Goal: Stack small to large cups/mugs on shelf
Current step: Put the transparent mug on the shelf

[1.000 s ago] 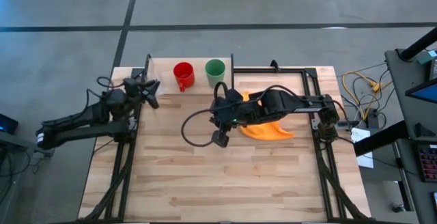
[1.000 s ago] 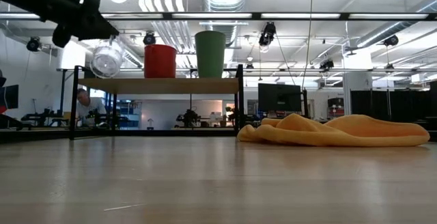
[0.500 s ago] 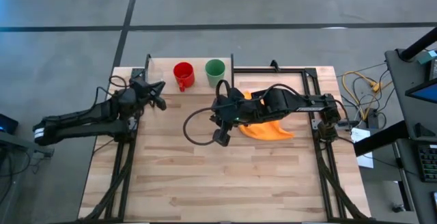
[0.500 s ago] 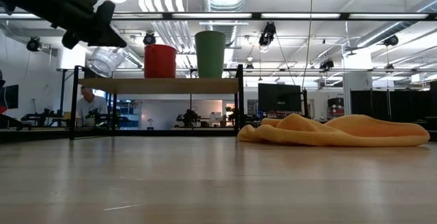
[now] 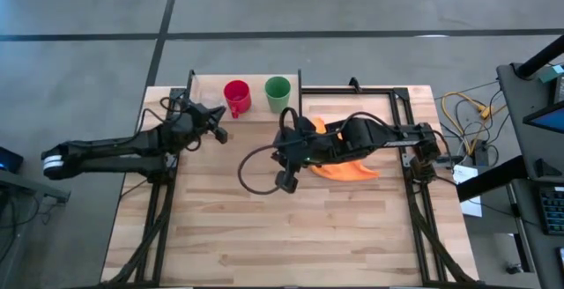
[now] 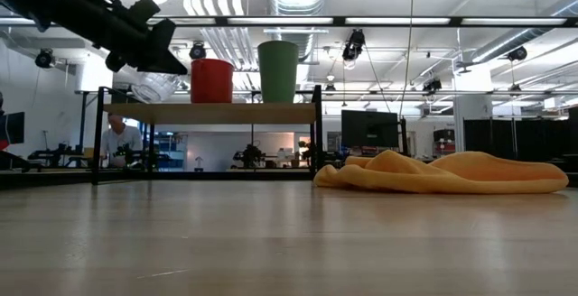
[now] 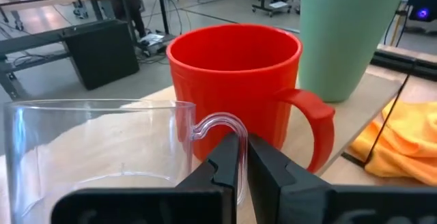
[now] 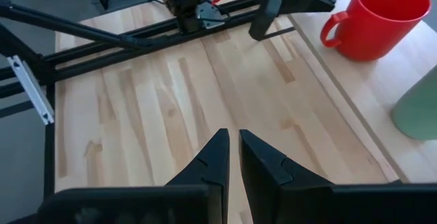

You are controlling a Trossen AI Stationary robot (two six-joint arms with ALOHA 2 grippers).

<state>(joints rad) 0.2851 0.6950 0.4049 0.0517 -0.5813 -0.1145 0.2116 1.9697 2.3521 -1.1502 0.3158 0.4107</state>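
A red mug [image 5: 236, 95] and a green handleless cup [image 5: 278, 90] stand upright side by side on the light-wood shelf [image 5: 204, 88] at the table's far edge. My left gripper [image 5: 218, 134] is shut on a clear cup [image 7: 89, 149], just left of and nearer than the red mug [image 7: 235, 80]. In the low view the clear cup [image 6: 155, 87] hangs beside the red mug [image 6: 212, 80], above the shelf board [image 6: 208, 113]. My right gripper [image 5: 284, 181] is shut and empty above the table's middle. My left gripper pinches the clear cup's curved handle [image 7: 213, 124] between its two fingers [image 7: 225, 161]. The fingers come roughly level from the table's left side. The cup is lifted clear of the shelf board, its open end up, and its body sits beside the fingers.
An orange cloth [image 5: 345, 166] lies crumpled on the table right of the shelf, partly under my right arm. Black frame rails [image 5: 405, 104] run along the table's sides. Bare tabletop [image 5: 291, 236] spreads toward the near edge. A person [image 6: 116, 139] sits in the room beyond.
My left gripper has gone toward the table's right edge and a little nearer, toward the red mug, carrying the clear cup. The cup has turned from showing a round end in the low view to standing more upright. My right arm has kept still.
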